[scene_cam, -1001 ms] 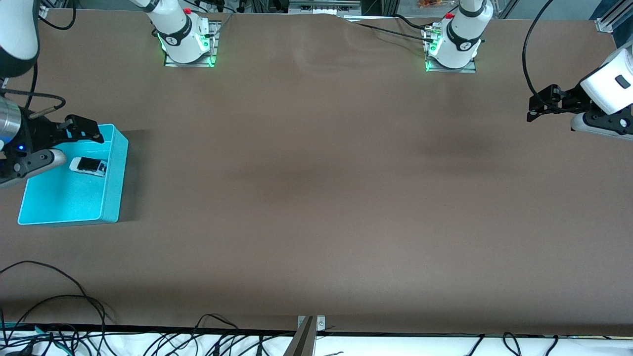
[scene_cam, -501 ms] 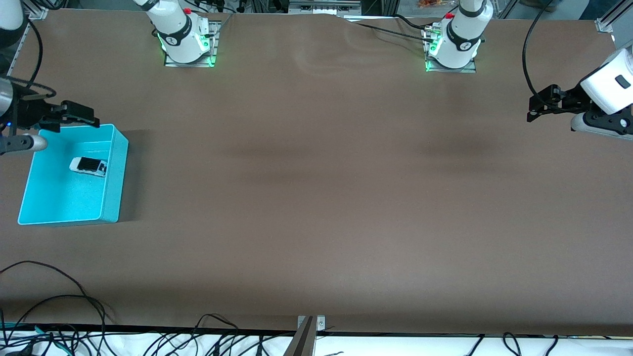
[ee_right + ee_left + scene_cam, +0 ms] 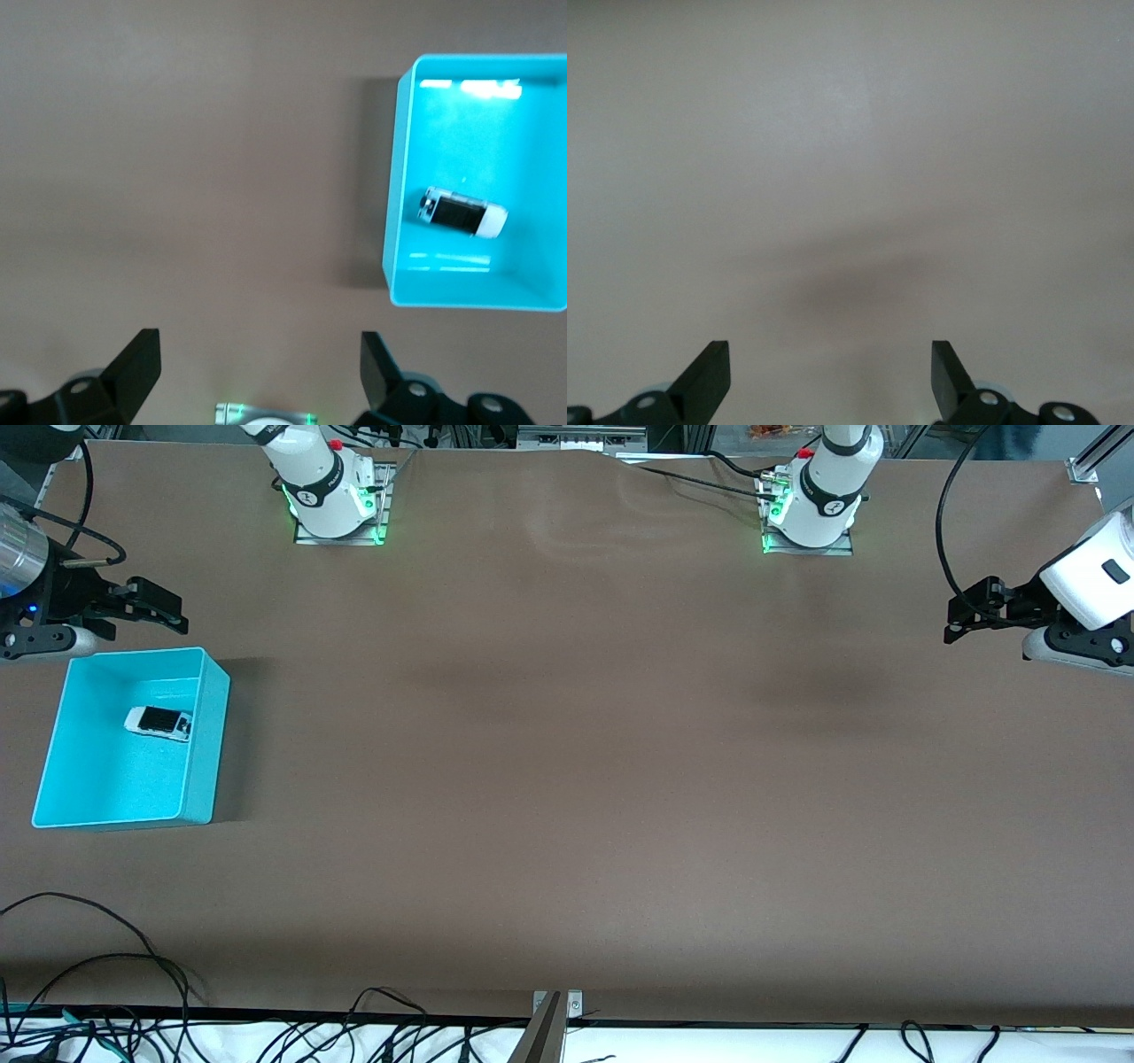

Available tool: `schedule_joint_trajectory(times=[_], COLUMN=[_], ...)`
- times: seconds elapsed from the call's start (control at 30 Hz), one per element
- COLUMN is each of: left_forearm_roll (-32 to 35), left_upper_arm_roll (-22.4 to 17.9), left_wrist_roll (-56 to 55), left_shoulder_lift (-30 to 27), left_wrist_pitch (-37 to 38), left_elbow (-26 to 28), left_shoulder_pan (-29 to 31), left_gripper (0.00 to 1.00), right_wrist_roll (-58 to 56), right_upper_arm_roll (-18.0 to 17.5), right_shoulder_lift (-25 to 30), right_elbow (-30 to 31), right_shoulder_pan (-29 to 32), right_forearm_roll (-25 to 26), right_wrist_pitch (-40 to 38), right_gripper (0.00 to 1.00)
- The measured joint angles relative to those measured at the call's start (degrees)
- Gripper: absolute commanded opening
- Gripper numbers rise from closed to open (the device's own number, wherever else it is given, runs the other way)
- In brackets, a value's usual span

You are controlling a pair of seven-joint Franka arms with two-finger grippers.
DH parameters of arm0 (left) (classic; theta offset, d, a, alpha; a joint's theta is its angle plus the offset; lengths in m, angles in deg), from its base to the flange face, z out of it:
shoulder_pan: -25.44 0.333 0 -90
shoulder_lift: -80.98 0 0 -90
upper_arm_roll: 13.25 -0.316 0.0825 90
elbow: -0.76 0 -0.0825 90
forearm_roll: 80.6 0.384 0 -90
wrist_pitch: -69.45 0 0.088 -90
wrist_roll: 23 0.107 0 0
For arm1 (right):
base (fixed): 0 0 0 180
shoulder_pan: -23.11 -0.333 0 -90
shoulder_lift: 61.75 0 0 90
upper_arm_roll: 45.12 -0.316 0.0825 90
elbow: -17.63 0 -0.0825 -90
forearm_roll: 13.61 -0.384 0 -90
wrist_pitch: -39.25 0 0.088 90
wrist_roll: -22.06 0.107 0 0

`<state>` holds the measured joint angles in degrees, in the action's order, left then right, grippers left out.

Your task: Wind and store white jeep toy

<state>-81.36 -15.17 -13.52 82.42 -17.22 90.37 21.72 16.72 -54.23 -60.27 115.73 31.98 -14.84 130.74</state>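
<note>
The white jeep toy (image 3: 159, 723) lies alone in the cyan bin (image 3: 202, 744) at the right arm's end of the table. It also shows in the right wrist view (image 3: 462, 213), inside the bin (image 3: 396, 266). My right gripper (image 3: 164, 607) is open and empty, up over bare table just past the bin's rim on the side toward the robot bases; its jaws stand wide apart (image 3: 260, 347). My left gripper (image 3: 962, 616) waits open and empty over bare table at the left arm's end (image 3: 831, 356).
The two arm bases (image 3: 335, 503) (image 3: 811, 512) stand along the table's edge farthest from the front camera. The right arm's base also shows in the right wrist view (image 3: 262, 413). Loose cables (image 3: 97, 965) lie at the table's near edge.
My right gripper has moved out from over the bin and drawn back toward the robot bases, leaving the jeep in the bin. The left arm has not moved.
</note>
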Motion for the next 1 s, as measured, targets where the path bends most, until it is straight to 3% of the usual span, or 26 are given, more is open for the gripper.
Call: schedule_joint_trajectory(times=[1.0], left_forearm_roll=[0.00], left_upper_arm_roll=[0.01], left_wrist_roll=[0.00], left_shoulder_lift=[0.00], left_wrist_pitch=[0.00], left_elbow=[0.00], left_shoulder_pan=[-0.01], left_gripper=[1.00], right_wrist_roll=[0.00], right_upper_arm_roll=[-0.10], right_shoulder_lift=[-1.85], right_elbow=[-2.80], right_shoulder_pan=[0.68], right_forearm_roll=[0.04], right_wrist_pitch=[0.91], right_gripper=[1.00])
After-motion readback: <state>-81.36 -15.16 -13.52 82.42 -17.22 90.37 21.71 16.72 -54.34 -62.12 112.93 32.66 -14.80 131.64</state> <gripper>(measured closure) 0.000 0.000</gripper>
